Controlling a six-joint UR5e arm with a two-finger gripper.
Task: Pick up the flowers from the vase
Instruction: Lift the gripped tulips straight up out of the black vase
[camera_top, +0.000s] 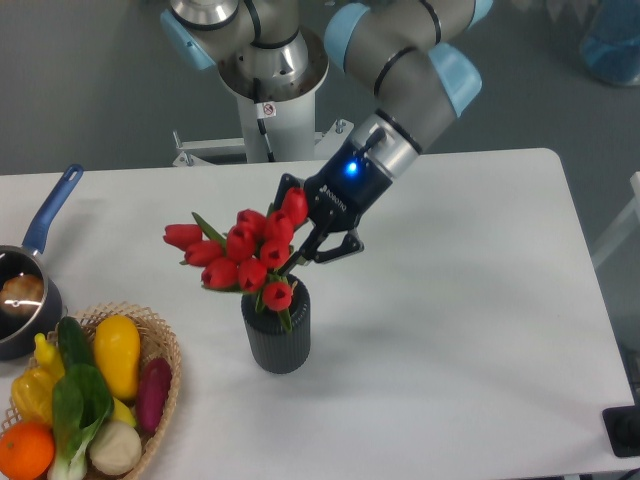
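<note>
Flowers (240, 260) are gripped by the fingers (300, 245) and partly lifted above the vase (277, 335) on the worktop (450, 330), though the stems are judged not yet fully withdrawn.

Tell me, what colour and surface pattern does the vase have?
Dark grey with fine vertical ribs; the vase shows in the fixed camera view.
</note>
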